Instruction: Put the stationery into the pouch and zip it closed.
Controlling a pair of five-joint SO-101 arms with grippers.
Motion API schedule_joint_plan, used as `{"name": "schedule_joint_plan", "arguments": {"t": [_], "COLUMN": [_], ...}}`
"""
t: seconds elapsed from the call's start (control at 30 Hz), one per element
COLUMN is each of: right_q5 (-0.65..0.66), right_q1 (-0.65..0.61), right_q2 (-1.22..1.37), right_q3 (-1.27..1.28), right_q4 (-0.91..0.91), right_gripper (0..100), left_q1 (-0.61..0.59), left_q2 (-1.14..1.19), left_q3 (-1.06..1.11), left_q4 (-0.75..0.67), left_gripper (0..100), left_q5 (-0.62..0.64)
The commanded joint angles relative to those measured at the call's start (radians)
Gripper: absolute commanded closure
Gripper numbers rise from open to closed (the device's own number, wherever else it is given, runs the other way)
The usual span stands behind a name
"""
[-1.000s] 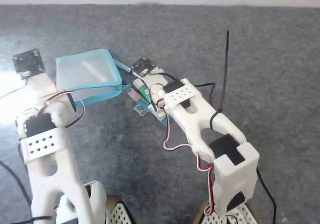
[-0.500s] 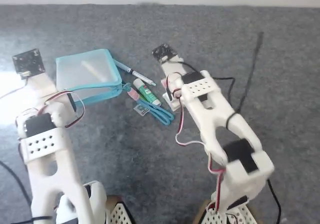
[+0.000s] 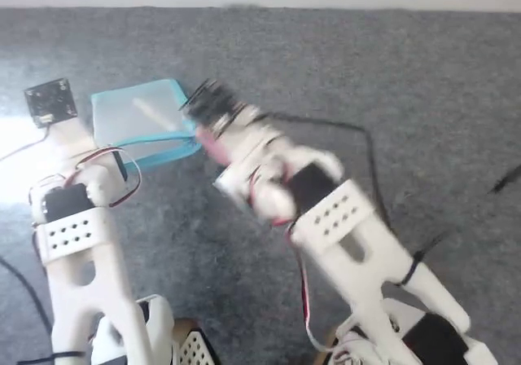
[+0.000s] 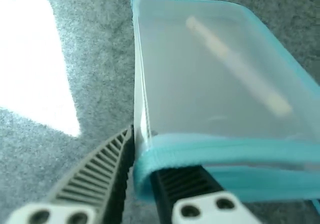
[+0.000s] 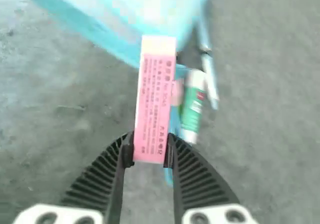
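Stationery nearest the right wrist camera was a pink rectangular eraser [image 5: 155,99]. It was clamped by its long flat sides between the black ribbed fingers of the right gripper [image 5: 148,139], and most of its length stuck out past the fingertips. Just beyond the eraser, a green-and-white glue stick [image 5: 192,106] lay on the grey felt surface [image 5: 60,104], with a thin blue pen [image 5: 207,69] a little farther on. Past these lay the translucent pouch with turquoise trim [image 5: 115,9], and the eraser's far end was close to its trimmed edge.

At the left wrist camera, the left gripper [image 4: 142,154] had its fingers pinched on a corner of the pouch's turquoise zip edge, the trim caught between them. The pouch stretched away from that grip, its gripped edge held up off the surface, and a pale stick [image 4: 235,64] showed through its wall, lying at a slant.

From the high view, the pouch lay between the two arms, towards the far left of the surface, with the eraser at its right-hand corner.
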Motion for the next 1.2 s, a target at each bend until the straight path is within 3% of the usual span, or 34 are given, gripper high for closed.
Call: {"name": "schedule_joint_plan", "arguments": {"t": [0.0, 0.3, 1.03, 1.17], "right_q5": [-0.063, -0.106, -0.15, -0.183], "right_q1": [-0.036, -0.039, -0.065, -0.062], "right_q2": [-0.012, 0.11, 0.122, 0.122], "right_q3": [0.028, -0.046, -0.135, -0.141], "right_q4": [-0.09, 0.041, 0.096, 0.101], "right_gripper": [99.1, 99.1, 99.1, 99.1], "left_q1": [0.029, 0.166, 0.216, 0.279], "left_q2": [-0.017, -0.017, -0.017, -0.017], "left_q3": [-0.007, -0.008, 0.096, 0.101], "left_q4": [-0.017, -0.018, -0.095, -0.095], "left_gripper": [99, 99, 99, 99], "left_q5": [-0.009, -0.04, -0.083, -0.08]}}
